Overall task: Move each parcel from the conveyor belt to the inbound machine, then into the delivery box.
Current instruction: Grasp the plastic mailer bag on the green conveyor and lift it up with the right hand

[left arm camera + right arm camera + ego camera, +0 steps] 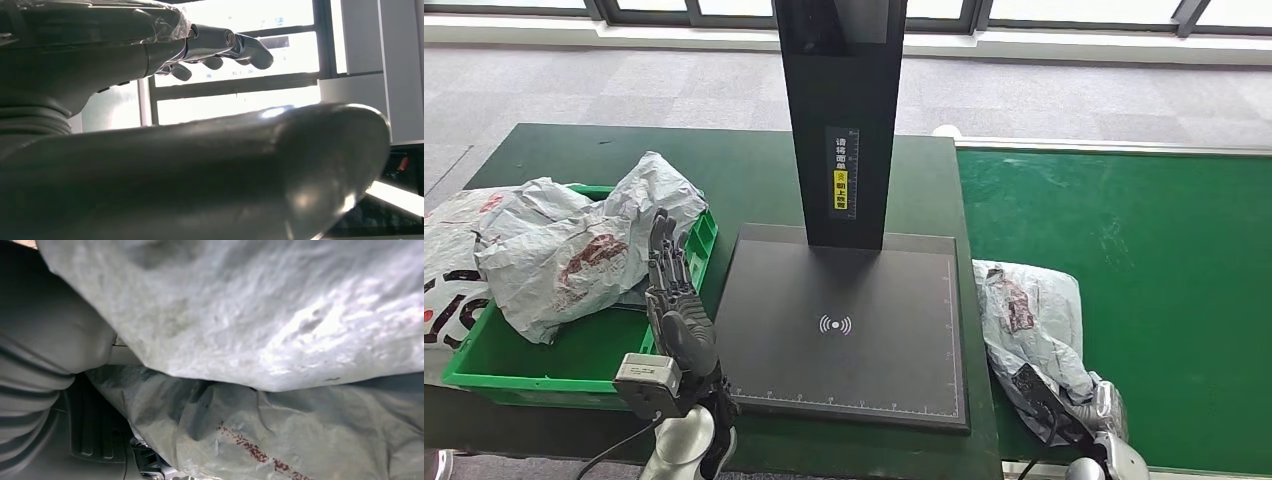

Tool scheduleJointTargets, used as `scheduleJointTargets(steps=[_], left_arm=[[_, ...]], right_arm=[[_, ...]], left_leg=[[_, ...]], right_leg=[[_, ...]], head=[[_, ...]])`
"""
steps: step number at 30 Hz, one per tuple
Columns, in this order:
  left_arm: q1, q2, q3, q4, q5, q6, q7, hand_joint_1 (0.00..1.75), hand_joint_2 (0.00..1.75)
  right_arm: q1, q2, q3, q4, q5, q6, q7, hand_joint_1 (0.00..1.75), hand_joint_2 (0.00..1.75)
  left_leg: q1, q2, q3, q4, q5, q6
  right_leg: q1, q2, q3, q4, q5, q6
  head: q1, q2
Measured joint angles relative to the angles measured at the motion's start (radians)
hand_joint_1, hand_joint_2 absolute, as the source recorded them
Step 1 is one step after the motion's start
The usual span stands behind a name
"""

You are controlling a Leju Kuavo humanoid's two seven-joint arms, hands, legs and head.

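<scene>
1. On the conveyor belt [1124, 250], beside the inbound machine [844, 330], a parcel [1029, 320] is lying, soft and crinkly.
2. Right robot hand [1074, 410] is reaching under its near end; grip cannot be told.
3. Left robot hand [674, 300] is hanging open beside the delivery box [544, 365].
4. Film is probably slippery; gathering a fold likely suits best.

The head view looks forward and down on the inbound machine [844, 330] and conveyor belt [1144, 260], while each wrist view sits close behind its own hand — the right pressed against the parcel [260, 315] the head view shares.
</scene>
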Motion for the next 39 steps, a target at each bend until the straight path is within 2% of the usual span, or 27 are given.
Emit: scheduleJointTargets(steps=[4,6,10,14,21,25,31,36,39], left_arm=[[0.0,0.0,0.0,0.0,-0.002,0.0,0.0,0.0,0.0],[0.0,0.0,0.0,0.0,-0.003,0.0,0.0,0.0,0.0],[0.003,0.0,0.0,-0.001,-0.003,0.003,0.0,0.0,0.0],[0.012,0.0,0.0,-0.006,-0.002,0.016,0.0,0.0,0.0],[0.015,0.0,0.0,-0.01,0.011,0.03,0.0,0.0,0.0],[0.015,0.0,0.0,-0.01,0.017,0.03,0.0,0.0,0.0],[0.015,0.0,0.0,-0.01,0.02,0.029,0.0,0.0,0.0],[0.009,0.0,0.0,-0.007,0.027,0.021,0.0,0.0,0.0],[0.001,0.0,0.0,-0.001,0.032,0.016,0.0,0.0,0.0]], right_arm=[[0.001,0.0,0.016,0.0,-0.026,-0.017,-0.013,1.75,1.75],[0.005,0.002,0.026,-0.006,-0.058,-0.055,-0.036,1.75,1.75],[0.026,0.023,0.044,-0.075,-0.168,-0.206,-0.127,1.75,1.75],[0.057,0.054,0.077,-0.227,-0.268,-0.343,-0.221,1.75,1.75],[0.134,0.09,0.174,-0.449,-0.333,-0.507,-0.322,1.75,1.75],[0.16,0.107,0.223,-0.531,-0.337,-0.532,-0.385,1.75,1.75],[0.176,0.126,0.251,-0.583,-0.339,-0.535,-0.411,1.75,1.75],[0.195,0.164,0.297,-0.625,-0.317,-0.537,-0.536,1.75,1.75],[0.196,0.186,0.34,-0.633,-0.304,-0.538,-0.538,1.75,1.75]], left_leg=[[0.0,0.0,0.0,0.0,0.0,0.0],[0.0,0.0,0.0,0.0,0.0,0.0],[0.0,-0.003,-0.002,0.0,0.0,0.0],[0.0,-0.008,-0.003,0.0,0.001,0.0],[0.0,-0.011,-0.006,0.0,0.001,-0.001],[-0.001,-0.011,-0.006,0.0,0.001,0.0],[-0.001,-0.011,-0.007,0.0,0.002,0.0],[0.0,-0.011,-0.007,0.0,0.001,-0.001],[0.0,-0.011,-0.007,0.0,0.002,-0.001]], right_leg=[[0.0,0.0,0.0,0.0,0.0,0.0],[0.0,0.0,0.0,0.0,0.0,0.0],[-0.001,-0.002,-0.001,0.001,0.0,0.0],[-0.001,-0.007,-0.002,0.002,-0.001,-0.001],[-0.001,-0.01,-0.003,0.002,-0.003,-0.001],[-0.001,-0.01,-0.003,0.002,-0.003,-0.001],[-0.001,-0.011,-0.003,0.002,-0.003,-0.001],[-0.001,-0.01,-0.004,0.002,-0.003,-0.002],[-0.001,-0.01,-0.005,0.002,-0.003,-0.002]], head=[[0.0,0.0],[0.0,0.0],[0.0,0.0],[0.0,0.0],[0.0,0.0],[0.0,0.0],[0.0,0.0],[0.0,0.0],[0.0,0.0]])
